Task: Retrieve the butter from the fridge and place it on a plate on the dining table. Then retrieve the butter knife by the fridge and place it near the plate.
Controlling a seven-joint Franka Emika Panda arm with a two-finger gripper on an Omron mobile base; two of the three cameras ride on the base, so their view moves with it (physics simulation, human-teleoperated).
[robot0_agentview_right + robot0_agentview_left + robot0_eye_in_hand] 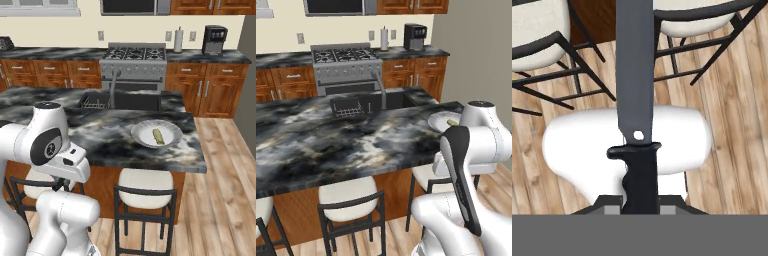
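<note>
Right base view: butter [158, 136] lies on the plate [156, 134]; pincer [640, 210], apparently clamped, grips the knife [635, 100].

Arm's folded up tight, low down at the lower right of the left base view and lower left of the right base view, elbow high, wrist tucked under. In the hand view the gripper [640, 207] sits bottom centre, jaws clamped on the knife [635, 90] by its black handle.
</note>
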